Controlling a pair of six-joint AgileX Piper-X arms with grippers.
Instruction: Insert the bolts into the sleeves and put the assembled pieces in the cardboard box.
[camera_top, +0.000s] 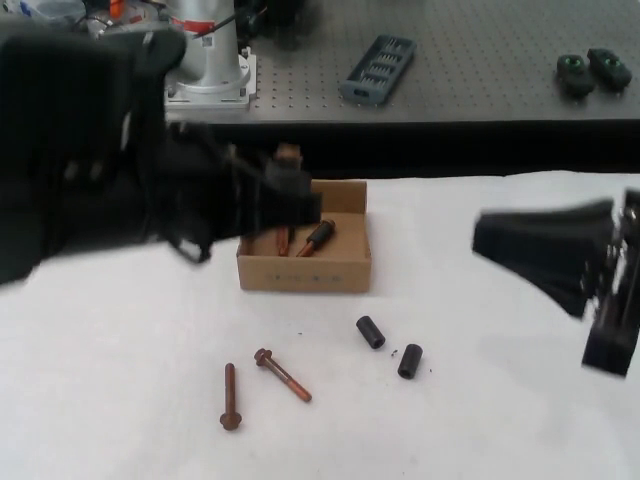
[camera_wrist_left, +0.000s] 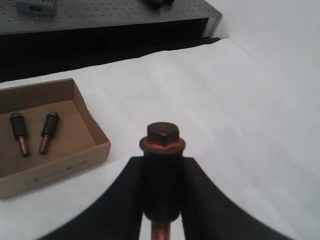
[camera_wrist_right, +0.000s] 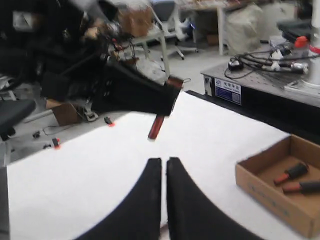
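Sleeved bolt (camera_wrist_left: 162, 145), head up, clamped in left claw (camera_wrist_left: 162, 170). Cardboard box (camera_wrist_left: 95, 145) well below claw, two assembled pieces (camera_wrist_left: 19, 132) inside. Two bare bolts (camera_top: 283, 374), two black sleeves (camera_top: 370, 332) lying loose, well apart from claw.

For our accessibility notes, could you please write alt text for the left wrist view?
The left pincer grips a black sleeve with a copper bolt through it, over a white cloth. Well below on the cloth sits an open cardboard box holding two assembled pieces.
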